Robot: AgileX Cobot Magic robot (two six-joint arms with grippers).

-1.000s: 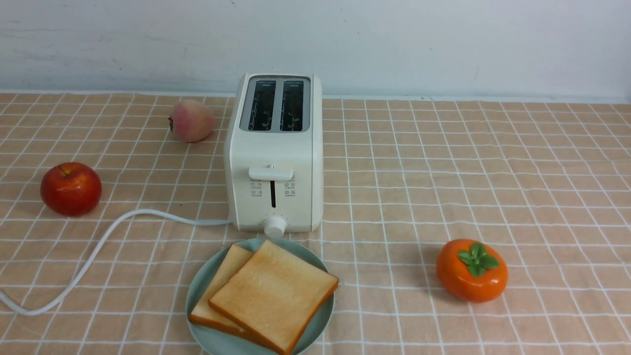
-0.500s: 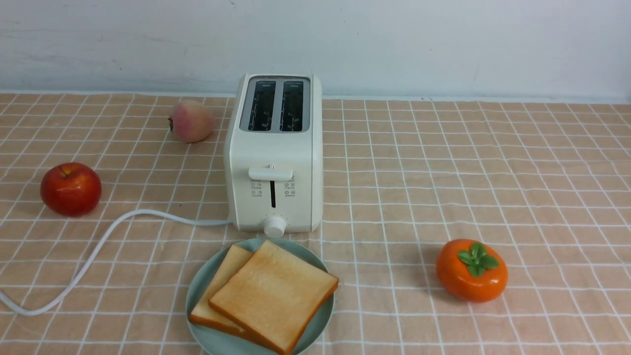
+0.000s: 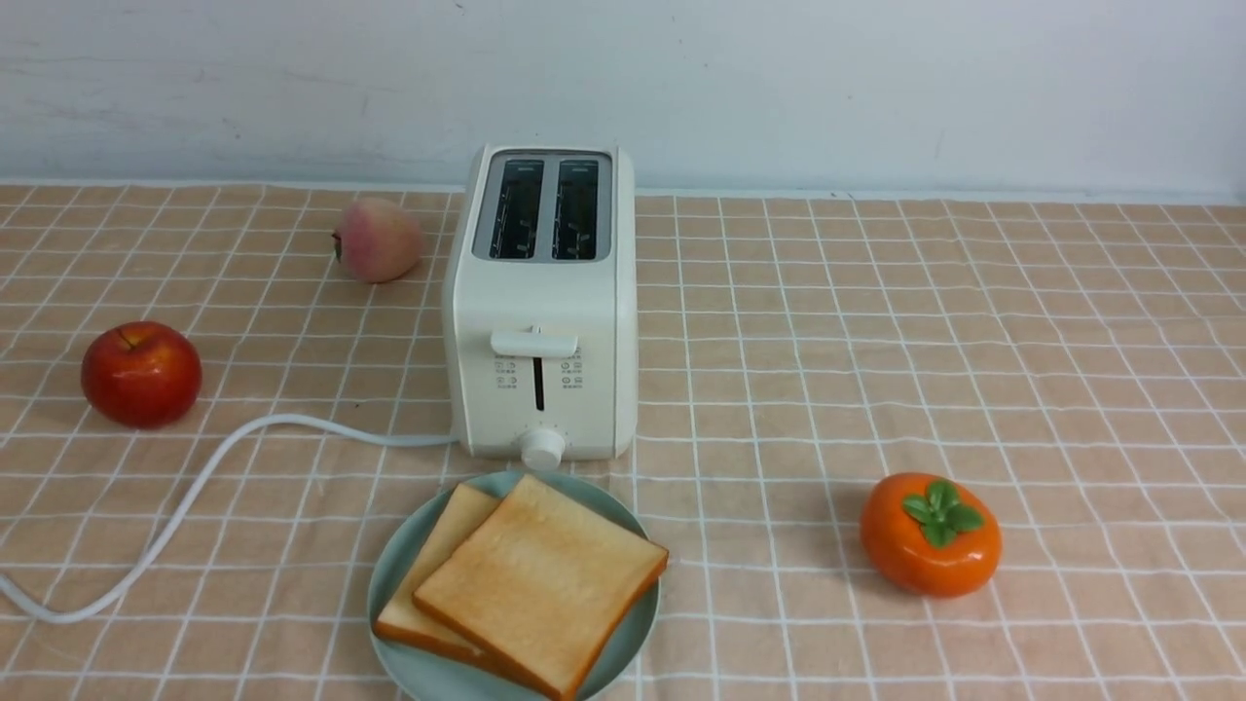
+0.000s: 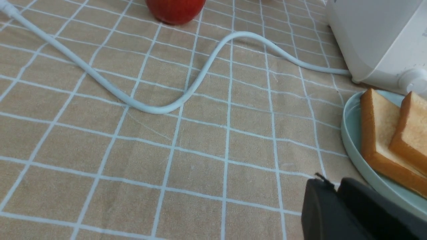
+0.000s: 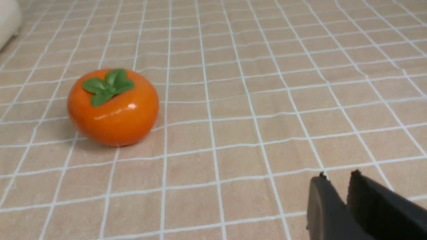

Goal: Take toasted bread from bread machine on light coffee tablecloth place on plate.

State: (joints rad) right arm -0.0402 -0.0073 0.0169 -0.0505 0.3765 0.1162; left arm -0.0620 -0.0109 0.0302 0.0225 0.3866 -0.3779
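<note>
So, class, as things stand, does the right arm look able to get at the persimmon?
Probably yes: the persimmon sits apart on the tablecloth, nothing covering it, and the right gripper shows nothing between its fingers, though they would likely need to open wider.

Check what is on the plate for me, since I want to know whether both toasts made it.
Two toast slices lie on the plate, the upper partly covering the lower. The lower's hidden part and the plate beneath them can't be seen.

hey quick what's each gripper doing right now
Left gripper: open just a crack, holding nothing.
Right gripper: slightly open, holding nothing.
</note>
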